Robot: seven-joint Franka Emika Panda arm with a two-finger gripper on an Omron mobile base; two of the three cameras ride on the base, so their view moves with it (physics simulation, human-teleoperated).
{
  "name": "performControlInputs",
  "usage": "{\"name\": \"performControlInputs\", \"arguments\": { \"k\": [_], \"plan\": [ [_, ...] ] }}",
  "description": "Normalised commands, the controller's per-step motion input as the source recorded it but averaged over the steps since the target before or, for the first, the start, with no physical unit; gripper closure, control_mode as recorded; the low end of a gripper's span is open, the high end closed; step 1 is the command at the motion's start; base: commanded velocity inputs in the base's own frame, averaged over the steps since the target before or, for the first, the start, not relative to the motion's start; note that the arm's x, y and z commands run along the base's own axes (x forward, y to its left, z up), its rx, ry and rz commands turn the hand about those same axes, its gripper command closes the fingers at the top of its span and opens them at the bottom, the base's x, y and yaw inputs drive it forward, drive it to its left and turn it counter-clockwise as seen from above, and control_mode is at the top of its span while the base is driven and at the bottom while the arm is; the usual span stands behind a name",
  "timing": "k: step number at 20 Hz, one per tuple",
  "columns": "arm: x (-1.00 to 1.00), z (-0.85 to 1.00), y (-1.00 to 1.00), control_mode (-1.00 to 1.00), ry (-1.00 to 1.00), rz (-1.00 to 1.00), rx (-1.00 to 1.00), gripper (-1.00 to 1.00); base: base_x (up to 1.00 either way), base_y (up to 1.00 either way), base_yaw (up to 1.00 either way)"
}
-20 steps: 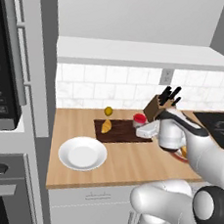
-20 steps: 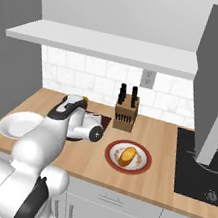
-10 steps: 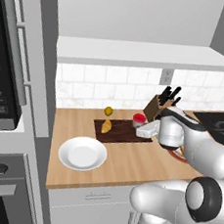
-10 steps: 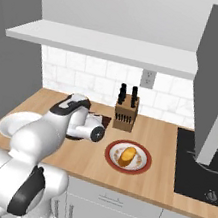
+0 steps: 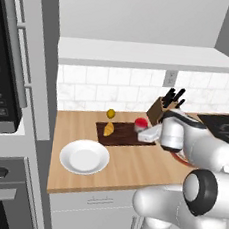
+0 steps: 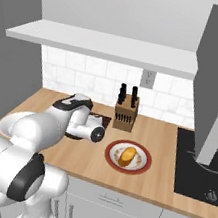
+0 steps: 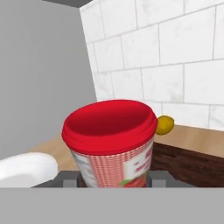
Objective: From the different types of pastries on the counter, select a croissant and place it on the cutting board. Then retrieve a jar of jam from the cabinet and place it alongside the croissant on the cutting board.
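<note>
White-tiled wall backed the table, where the pincer pinched the rigid, likely smooth jar of jam by its sides, croissant at nine o'clock.

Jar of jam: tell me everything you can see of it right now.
The jar of jam is a squat cylinder with a glossy red lid and a red-and-white checked label with pale lettering. It stands upright between the gripper fingers, over the right end of the dark cutting board, near the croissant. Whether its base touches the board cannot be told. A yellow ball shows behind it.
</note>
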Motion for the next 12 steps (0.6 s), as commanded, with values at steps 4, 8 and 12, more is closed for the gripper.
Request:
{"name": "performControlInputs", "arguments": {
  "k": [4, 8, 12],
  "plan": [
    [0.0, -0.31, 0.01, -1.0, 0.0, 0.0, -0.01, 1.0, 0.0, 0.0, 0.0],
    [0.09, -0.07, 0.0, -1.0, 0.0, 0.0, 0.0, 1.0, 0.0, 0.0, 0.0],
    [0.15, -0.04, 0.03, -1.0, 0.0, 0.0, 0.0, 1.0, 0.0, 0.0, 0.0]
  ]
}}
